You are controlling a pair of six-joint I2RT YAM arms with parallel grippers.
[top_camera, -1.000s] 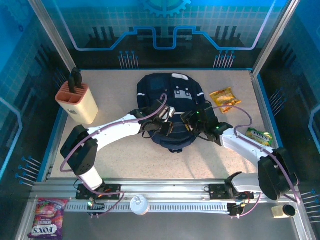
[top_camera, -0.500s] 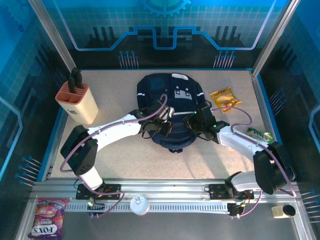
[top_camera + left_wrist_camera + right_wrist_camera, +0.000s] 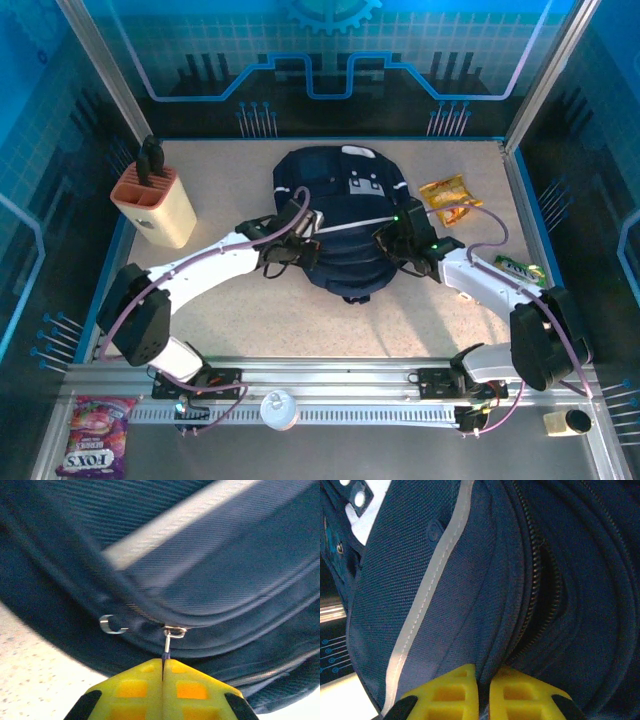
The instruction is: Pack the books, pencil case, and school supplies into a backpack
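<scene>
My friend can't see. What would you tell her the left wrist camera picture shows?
The yellow left claw is shut on a small zipper pull on the dark navy backpack. A pale stripe crosses the fabric above, a metal ring sits just left of the pull, and speckled table shows at lower left.

Speckled beige table (image 3: 250, 320) w/ 4 items.
Navy backpack (image 3: 345, 205) centre; peach knife block (image 3: 155, 205) far left; yellow-orange snack bag (image 3: 448, 195) far right; green pack (image 3: 518, 268) by rt edge.
</scene>
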